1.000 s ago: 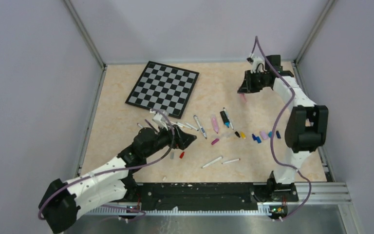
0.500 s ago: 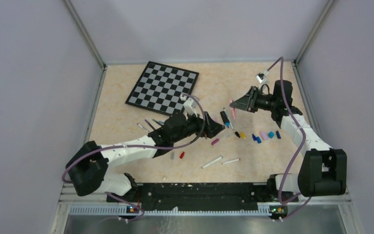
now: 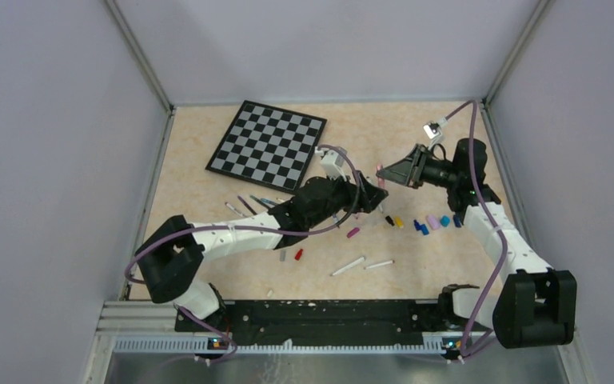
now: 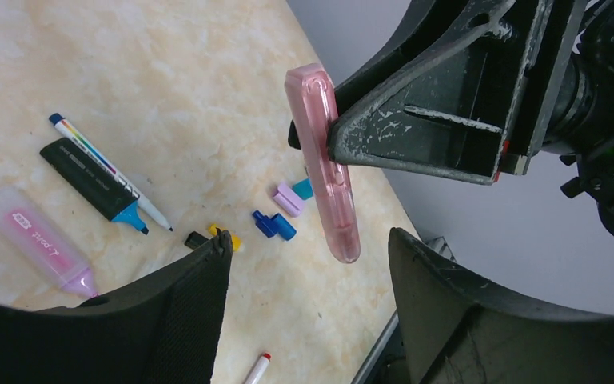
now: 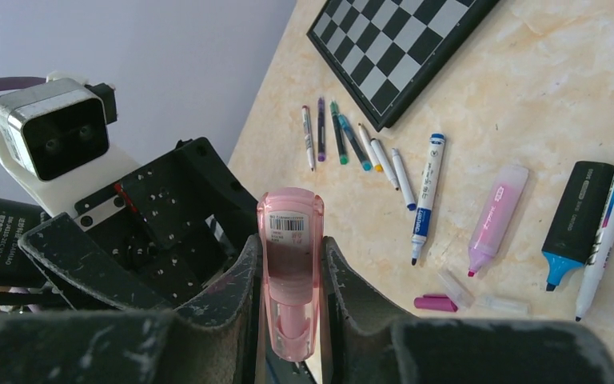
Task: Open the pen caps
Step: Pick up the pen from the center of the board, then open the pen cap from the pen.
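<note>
While the right gripper (image 3: 383, 171) pinches the pink pen (image 4: 324, 152) across its middle, we see the left gripper (image 4: 310, 240) spread wide just beneath it, holding nothing. The pen stands crosswise to the right fingers (image 5: 242, 280) and sticks out past them at both ends. Its lower end hangs over the gap between the left fingers (image 4: 192, 312), nearer one of them than the other. We see no contact there, though we cannot tell how deep the end sits between them. The right wrist view shows a barcode label on the pen's far end, which points toward the left gripper's body. We cannot tell which end carries the cap.

On the table (image 4: 168, 72) below both grippers, loose pieces lie close under the pen: a purple cap (image 4: 289, 199), blue caps (image 4: 272, 226) beside it, and a yellow cap (image 4: 226, 238) at the edge of one left finger. Farther out to that side lie a black marker (image 4: 88, 178) with its blue tip bare and a pink highlighter (image 4: 36, 238). The chessboard (image 3: 268, 144) lies well apart, beyond the left arm.
</note>
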